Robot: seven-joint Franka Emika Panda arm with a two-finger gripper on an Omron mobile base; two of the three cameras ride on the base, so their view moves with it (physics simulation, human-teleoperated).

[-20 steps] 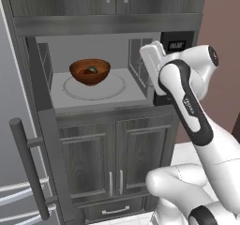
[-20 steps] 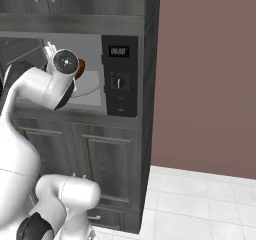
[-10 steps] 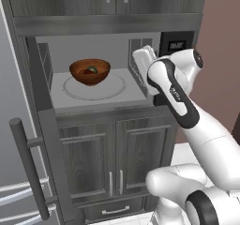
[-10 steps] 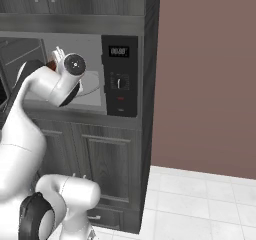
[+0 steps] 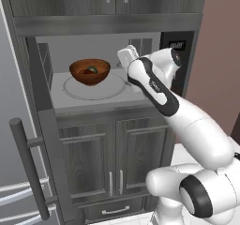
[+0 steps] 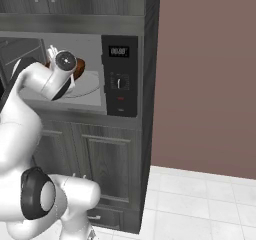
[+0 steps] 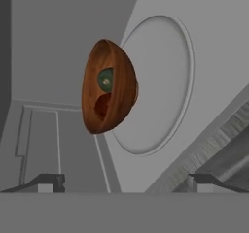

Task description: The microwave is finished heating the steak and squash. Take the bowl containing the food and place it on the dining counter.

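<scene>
Gripper: the gripper (image 7: 124, 182) stands with its jaws spread wide and nothing between them; both finger tips (image 7: 48, 182) frame the view ahead.
Bowl: the bowl (image 5: 90, 71) sits ahead of the gripper on the round turntable (image 5: 96, 86) inside the microwave (image 5: 101, 55), well apart from the fingers, not touched.
Contents: the squash (image 7: 105, 79) shows as a dark green lump in the bowl; the steak (image 7: 102, 107) lies beside it, in shadow.
Door: the microwave door (image 5: 49, 139) hangs open, off to the side of the gripper.
Change: over the last second the hand has moved forward from in front of the open cavity into its mouth, rolled on its side, jaws unchanged.
Meaning: approach is under way; judged next, close in on the bowl rim and pinch it.
Dining counter: out of these views.
</scene>
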